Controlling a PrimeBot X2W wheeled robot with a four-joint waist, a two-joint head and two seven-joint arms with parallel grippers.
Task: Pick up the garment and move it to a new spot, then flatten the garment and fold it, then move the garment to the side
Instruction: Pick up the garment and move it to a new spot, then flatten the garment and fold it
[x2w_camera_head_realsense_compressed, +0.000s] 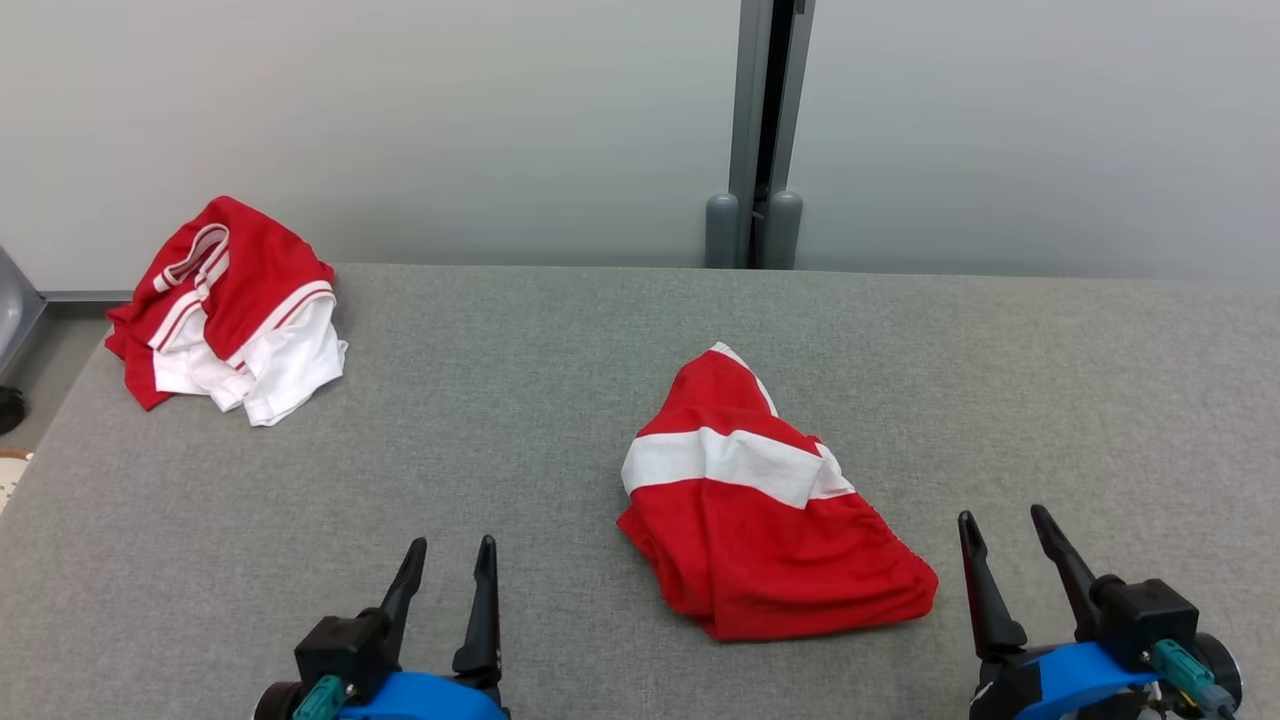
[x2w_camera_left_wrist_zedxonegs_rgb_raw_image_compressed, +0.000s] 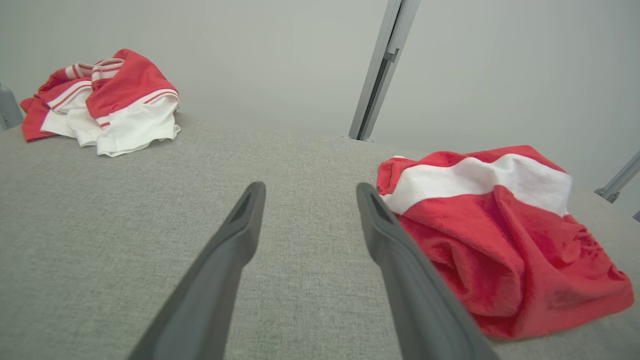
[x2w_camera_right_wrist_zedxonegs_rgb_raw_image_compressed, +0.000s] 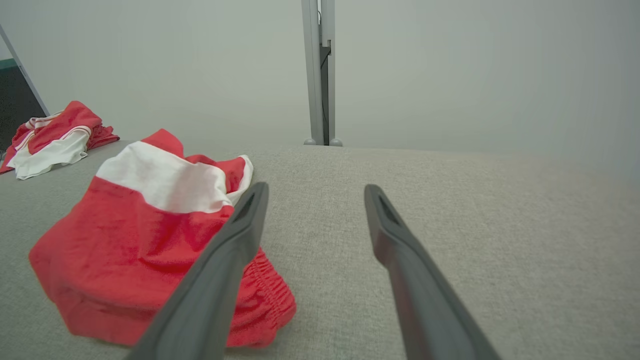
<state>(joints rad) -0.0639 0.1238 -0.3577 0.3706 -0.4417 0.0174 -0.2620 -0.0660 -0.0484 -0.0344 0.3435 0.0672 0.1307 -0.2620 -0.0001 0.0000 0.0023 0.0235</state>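
Lying crumpled on the grey table (x2w_camera_head_realsense_compressed: 500, 400) is the red garment (x2w_camera_head_realsense_compressed: 770, 530).

Bright, even, soft light; no glare, source unclear. Faint soft shadow under garment (x2w_camera_head_realsense_compressed: 770, 540) on desk (x2w_camera_head_realsense_compressed: 500, 400). Head view sharp throughout. Wrist views wide-angle: desk far edge bows, post (x2w_camera_left_wrist_zedxonegs_rgb_raw_image_compressed: 380, 75) leans. Fingers (x2w_camera_left_wrist_zedxonegs_rgb_raw_image_compressed: 215, 280) near lens soft, slightly blurred. Wall (x2w_camera_right_wrist_zedxonegs_rgb_raw_image_compressed: 475, 75) dims toward corners.

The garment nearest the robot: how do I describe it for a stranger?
On the grey table, right of centre and near the front, lies a crumpled red garment. One broad white band crosses it, unlike the thin-striped pile at the far left corner.
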